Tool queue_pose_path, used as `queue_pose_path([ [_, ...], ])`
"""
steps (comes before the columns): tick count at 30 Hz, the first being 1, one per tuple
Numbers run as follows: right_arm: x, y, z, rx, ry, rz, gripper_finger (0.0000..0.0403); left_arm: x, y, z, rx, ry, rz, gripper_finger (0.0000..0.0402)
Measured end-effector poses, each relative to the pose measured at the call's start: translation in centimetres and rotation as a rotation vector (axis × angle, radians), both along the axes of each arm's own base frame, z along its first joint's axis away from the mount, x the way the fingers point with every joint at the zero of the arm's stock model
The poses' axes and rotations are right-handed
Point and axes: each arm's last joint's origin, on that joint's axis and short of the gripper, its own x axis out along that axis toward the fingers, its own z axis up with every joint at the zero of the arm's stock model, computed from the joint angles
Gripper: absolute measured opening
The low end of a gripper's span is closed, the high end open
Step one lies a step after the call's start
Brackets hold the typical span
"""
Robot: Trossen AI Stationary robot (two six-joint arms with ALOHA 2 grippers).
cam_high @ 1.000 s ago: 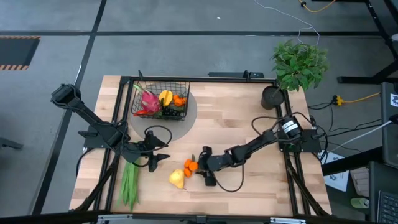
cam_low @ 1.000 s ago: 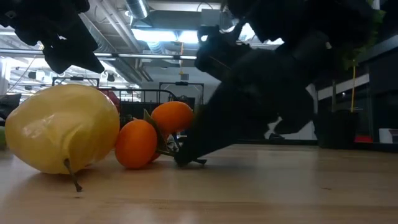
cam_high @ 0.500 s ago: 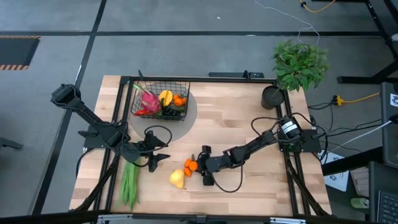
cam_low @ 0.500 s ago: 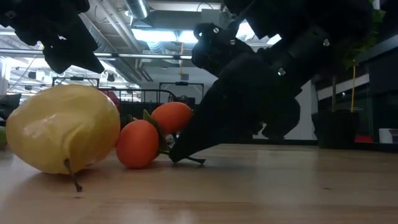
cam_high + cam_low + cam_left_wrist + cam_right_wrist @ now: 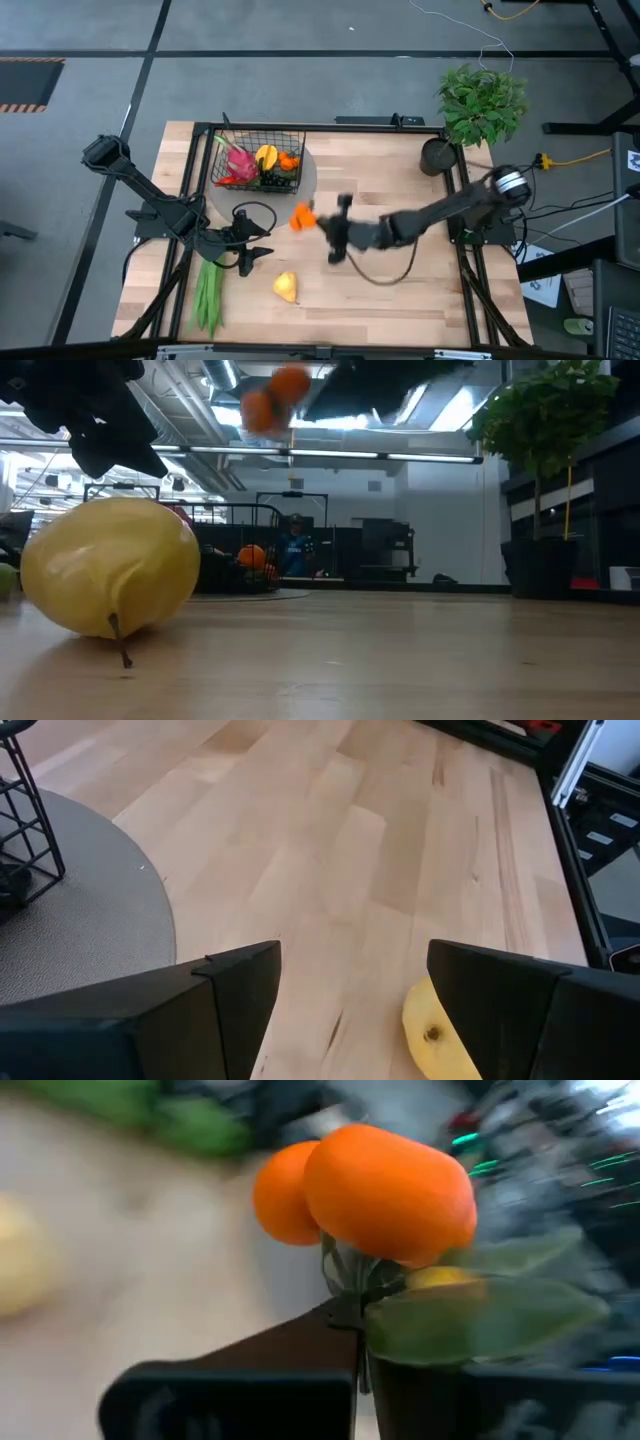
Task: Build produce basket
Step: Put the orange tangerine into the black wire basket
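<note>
A pale wooden counter with a dark metal frame carries a round grey mat near its far left, and the wire basket sits on that mat. A yellow pear lies on the bare wood near the front, with long green beans to its left. A dark cup stands at the far right corner.

**Two dark arms, cabled and jointed**

Both arms are built of dark, near-black segments. The left arm, at the frame's left, is seen with a black cable looped beside its gripper. The right arm, at the frame's right, carries a pale round joint cap and a trailing black cable. Broad, flat, matte black fingers are shown.
</note>
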Motion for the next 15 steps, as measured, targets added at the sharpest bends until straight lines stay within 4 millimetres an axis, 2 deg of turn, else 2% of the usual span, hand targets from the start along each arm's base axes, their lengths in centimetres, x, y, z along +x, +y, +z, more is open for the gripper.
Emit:
queue_pose_path([
  [5, 0.9, -5.7, 6.5, -0.026, -0.091, -0.021, 0.0001, 0.0, 0.0, 0.0, 0.003, -0.003, 0.007, 0.0243],
  [8, 2.2, -9.9, 9.4, 0.098, -0.091, -0.006, 0.0000, 0.0, 0.1, 0.0, 0.009, -0.007, 0.019, 0.0243],
  [11, 3.5, -13.8, 10.7, 0.230, -0.053, 0.028, 0.0000, 0.0, 0.1, 0.0, 0.009, -0.007, 0.019, 0.0243],
  [15, 5.3, -17.2, 11.4, 0.322, -0.008, 0.092, 0.0021, 0.0, 0.1, 0.0, 0.015, -0.006, 0.017, 0.0243],
])
